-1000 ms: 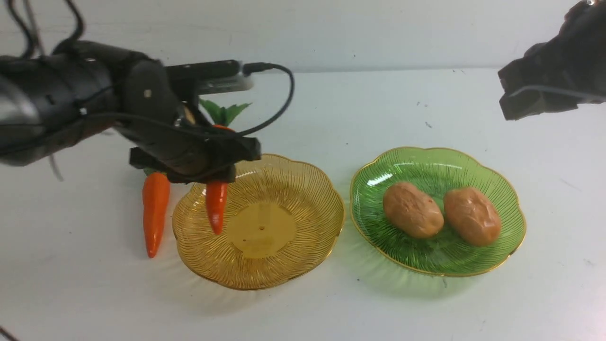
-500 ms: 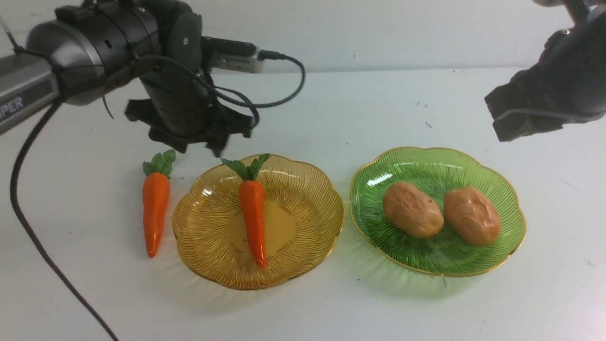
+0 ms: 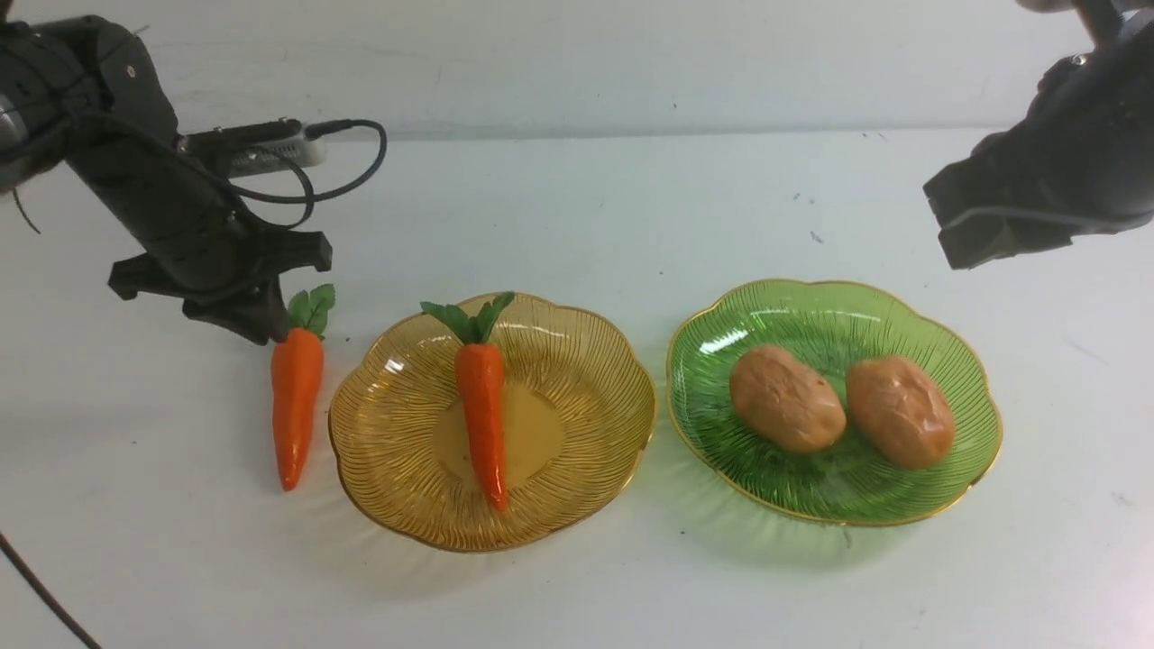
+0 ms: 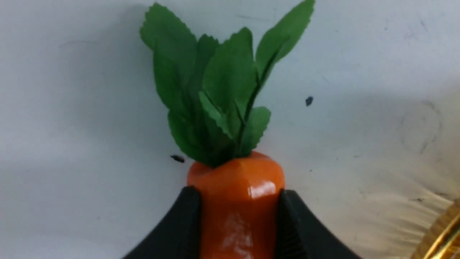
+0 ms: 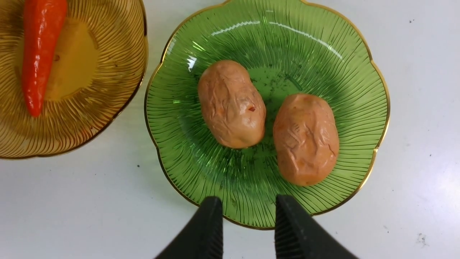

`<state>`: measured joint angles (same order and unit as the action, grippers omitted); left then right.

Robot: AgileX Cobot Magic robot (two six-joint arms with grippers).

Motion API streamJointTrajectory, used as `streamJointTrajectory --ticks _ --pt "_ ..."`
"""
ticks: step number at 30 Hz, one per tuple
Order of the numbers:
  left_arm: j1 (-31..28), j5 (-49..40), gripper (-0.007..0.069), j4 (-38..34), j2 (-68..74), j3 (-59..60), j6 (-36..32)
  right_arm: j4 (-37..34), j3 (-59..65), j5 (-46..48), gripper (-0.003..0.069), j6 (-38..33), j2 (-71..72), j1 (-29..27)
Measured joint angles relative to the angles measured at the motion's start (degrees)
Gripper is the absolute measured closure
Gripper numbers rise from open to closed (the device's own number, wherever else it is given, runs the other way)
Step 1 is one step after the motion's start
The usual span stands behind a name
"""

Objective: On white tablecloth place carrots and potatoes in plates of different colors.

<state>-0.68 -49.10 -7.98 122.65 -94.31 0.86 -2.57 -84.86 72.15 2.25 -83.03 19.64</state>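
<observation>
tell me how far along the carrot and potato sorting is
Done: both potatoes lie in the green plate, and one carrot lies in the amber plate. In hand: the left tool is closed on the second carrot, which lies on the white tablecloth beside the amber plate. Left: lifting it into that plate. The right tool hangs open and empty.

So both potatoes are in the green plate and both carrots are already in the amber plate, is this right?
Not quite: only one carrot lies in the amber plate. The second carrot is on the white tablecloth beside it, gripped by the left gripper, as the front view shows. Both potatoes are in the green plate.
</observation>
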Motion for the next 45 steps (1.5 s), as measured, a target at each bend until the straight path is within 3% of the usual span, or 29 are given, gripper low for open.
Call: streamJointTrajectory --ticks 10,16,19,23,30,35,38,41,43,45 --pt "-1.11 -17.14 0.0421 -1.93 -7.71 -11.48 -0.52 0.0 0.0 0.0 0.0461 0.0 0.0 0.0" --pt "3.98 -18.14 0.0421 -11.48 -11.45 -8.83 -4.82 0.0 0.0 0.0 0.046 -0.27 0.0 0.0" --pt "7.74 -16.91 0.0418 -12.27 -9.12 -6.13 -4.96 0.0 0.0 0.0 0.0454 -0.67 0.0 0.0" --pt "11.24 -15.11 0.0353 -11.04 -5.43 -5.43 -4.33 -0.06 0.0 0.0 0.0426 -0.73 0.14 0.0" --pt "11.21 -13.29 0.013 -9.76 -5.35 -7.38 -4.27 -1.63 0.22 -0.08 0.0411 -2.25 4.55 0.0" --pt "11.08 -15.31 0.0088 -9.7 -5.93 -10.97 -5.03 -2.22 4.69 -0.21 0.0443 -3.7 14.74 0.0" --pt "10.97 -16.78 0.0134 -9.7 -6.34 -12.87 -5.47 -1.41 9.37 -0.21 0.0491 -3.31 21.41 0.0" --pt "10.97 -19.51 0.0397 -9.7 -6.72 -16.24 -6.22 0.57 21.75 -0.98 0.0606 -1.63 34.04 0.0" --pt "10.97 -19.92 0.0538 -9.7 -6.72 -16.54 -6.44 1.4 34.39 -10.35 0.0659 -1.35 44.53 0.0" --pt "10.97 -20.21 0.0594 -9.7 -6.72 -16.54 -6.49 1.34 40.01 -16.66 0.0666 -1.33 48.74 0.0"
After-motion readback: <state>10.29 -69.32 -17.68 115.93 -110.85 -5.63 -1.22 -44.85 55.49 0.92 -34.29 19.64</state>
